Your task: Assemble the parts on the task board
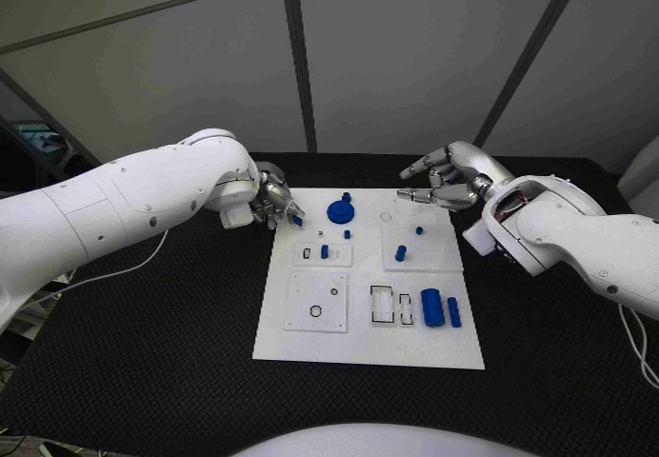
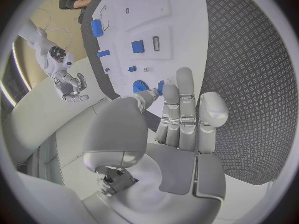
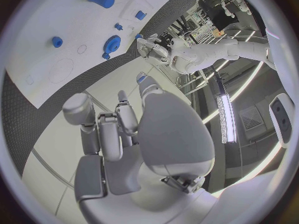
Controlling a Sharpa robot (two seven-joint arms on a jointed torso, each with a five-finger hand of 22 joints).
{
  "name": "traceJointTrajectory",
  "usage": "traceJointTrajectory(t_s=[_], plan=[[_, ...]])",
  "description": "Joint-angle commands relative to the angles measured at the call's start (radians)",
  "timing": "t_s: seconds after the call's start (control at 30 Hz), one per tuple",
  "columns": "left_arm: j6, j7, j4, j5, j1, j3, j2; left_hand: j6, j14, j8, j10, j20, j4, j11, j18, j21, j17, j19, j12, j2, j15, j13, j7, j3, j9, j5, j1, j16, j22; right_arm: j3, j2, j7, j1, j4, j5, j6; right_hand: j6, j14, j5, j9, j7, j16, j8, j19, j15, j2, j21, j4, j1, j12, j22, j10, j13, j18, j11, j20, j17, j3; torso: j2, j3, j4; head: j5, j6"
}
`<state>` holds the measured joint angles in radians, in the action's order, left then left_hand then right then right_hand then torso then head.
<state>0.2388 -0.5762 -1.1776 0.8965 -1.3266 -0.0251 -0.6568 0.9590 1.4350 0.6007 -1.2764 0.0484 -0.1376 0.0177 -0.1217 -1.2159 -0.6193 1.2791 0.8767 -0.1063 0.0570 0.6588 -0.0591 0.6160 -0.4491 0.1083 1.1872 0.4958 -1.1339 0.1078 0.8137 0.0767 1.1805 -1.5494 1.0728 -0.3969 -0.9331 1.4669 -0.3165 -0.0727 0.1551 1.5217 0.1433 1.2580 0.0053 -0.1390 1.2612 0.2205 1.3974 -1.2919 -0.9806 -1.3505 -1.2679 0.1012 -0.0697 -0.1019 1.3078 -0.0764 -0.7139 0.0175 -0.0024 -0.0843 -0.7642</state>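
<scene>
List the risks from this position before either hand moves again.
1. The left hand pinches a small blue piece at its fingertips, at the task board's far left corner; so slight a hold could let it slip or tilt.
2. The blue gear stands close beside that hand and could get knocked.
3. The right hand hovers over the far right corner, above a small peg.

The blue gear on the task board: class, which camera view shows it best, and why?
The head view: the blue gear sits unobstructed near the task board's far edge, seen from above. The right wrist view shows the gear small and distorted; in the left wrist view it lies partly behind the left hand's fingers.
</scene>
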Motion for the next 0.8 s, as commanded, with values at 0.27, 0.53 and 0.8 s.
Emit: traceJointTrajectory(t_s=[0.27,0.53,0.8], plan=[[-0.104,-0.007,-0.151,-0.071,0.013,0.001,-0.084,-0.007,-0.001,0.040,-0.030,-0.006,0.177,0.006,0.016,-0.024,-0.001,0.026,0.022,-0.025,0.013,0.012,0.009,0.200,-0.014,0.041,-0.058,-0.005,-0.028,0.001,0.004,0.002,0.001,0.000,0.002,0.011,-0.009,0.075,-0.004,0.000,0.000,-0.008,0.004,-0.007,-0.009,0.011,-0.007,-0.001,0.002,0.004,0.002,0.008,0.002,0.014,0.000,-0.002,0.152,0.006,0.000,0.0008,0.0000,-0.009,-0.005],[-0.152,-0.008,-0.238,-0.007,0.038,0.002,-0.121,-0.005,-0.001,0.049,-0.037,-0.007,0.190,0.008,0.017,-0.027,-0.001,0.029,0.021,-0.033,0.015,0.009,0.011,0.217,-0.016,0.055,-0.073,-0.005,-0.034,0.001,0.004,0.003,0.002,0.001,0.002,0.014,-0.009,0.075,-0.004,0.000,0.000,-0.008,0.004,-0.007,-0.009,0.011,-0.007,-0.001,0.002,0.004,0.002,0.008,0.002,0.014,0.000,-0.002,0.152,0.006,-0.002,0.0002,-0.0016,-0.014,-0.008],[-0.159,-0.020,-0.275,0.070,0.058,0.010,-0.128,-0.003,-0.001,0.052,-0.039,-0.008,0.193,0.009,0.017,-0.029,-0.001,0.031,0.020,-0.035,0.016,0.007,0.012,0.221,-0.016,0.057,-0.076,-0.005,-0.036,0.001,0.005,0.004,0.002,0.000,0.002,0.015,-0.009,0.075,-0.004,0.000,0.000,-0.008,0.004,-0.007,-0.009,0.011,-0.007,-0.001,0.002,0.004,0.002,0.008,0.002,0.014,0.000,-0.002,0.152,0.006,-0.002,0.0004,-0.0037,-0.016,-0.011]])
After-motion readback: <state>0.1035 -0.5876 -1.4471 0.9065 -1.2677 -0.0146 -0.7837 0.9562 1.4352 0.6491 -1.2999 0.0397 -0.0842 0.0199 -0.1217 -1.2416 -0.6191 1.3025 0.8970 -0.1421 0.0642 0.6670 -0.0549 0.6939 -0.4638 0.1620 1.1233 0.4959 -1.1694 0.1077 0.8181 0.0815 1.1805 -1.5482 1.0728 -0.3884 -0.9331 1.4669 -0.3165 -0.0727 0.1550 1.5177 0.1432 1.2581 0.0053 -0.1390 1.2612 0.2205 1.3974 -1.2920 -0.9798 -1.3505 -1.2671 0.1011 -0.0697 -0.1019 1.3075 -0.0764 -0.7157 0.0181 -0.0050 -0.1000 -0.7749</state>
